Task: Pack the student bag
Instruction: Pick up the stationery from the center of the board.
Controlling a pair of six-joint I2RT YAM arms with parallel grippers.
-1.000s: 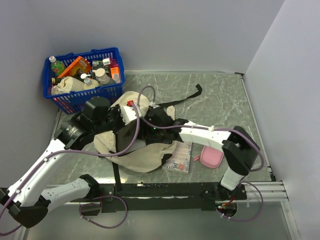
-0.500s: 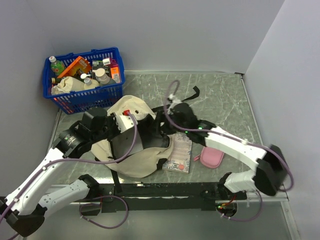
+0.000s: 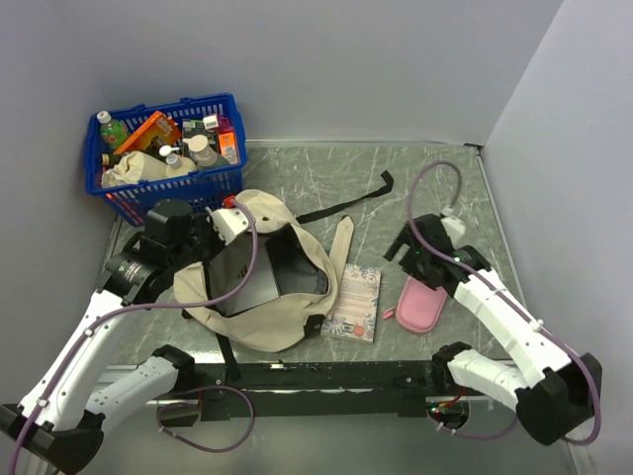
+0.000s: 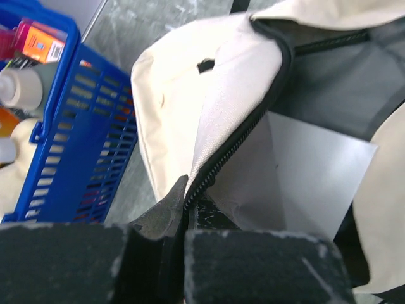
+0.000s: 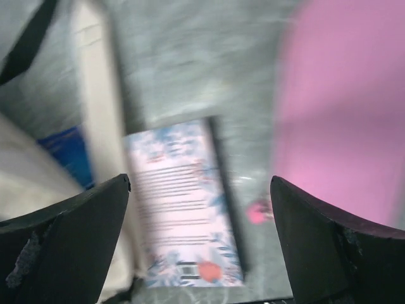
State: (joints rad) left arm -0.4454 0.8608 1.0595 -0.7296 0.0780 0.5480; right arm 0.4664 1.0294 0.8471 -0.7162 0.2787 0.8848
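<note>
Near pink pouch [image 3: 419,306], right hand [image 3: 408,249] withdrawn from student bag [image 3: 259,329].

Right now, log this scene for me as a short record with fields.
bag: student bag lying on the table, mouth open, flat grey panel inside
left pincer: shut on the bag's zipper edge
unpacked items: floral book beside the bag, pink pouch to the book's right
right pincer: open, empty, above the book and pouch
basket: blue basket of bottles and packets, far left corner
</note>
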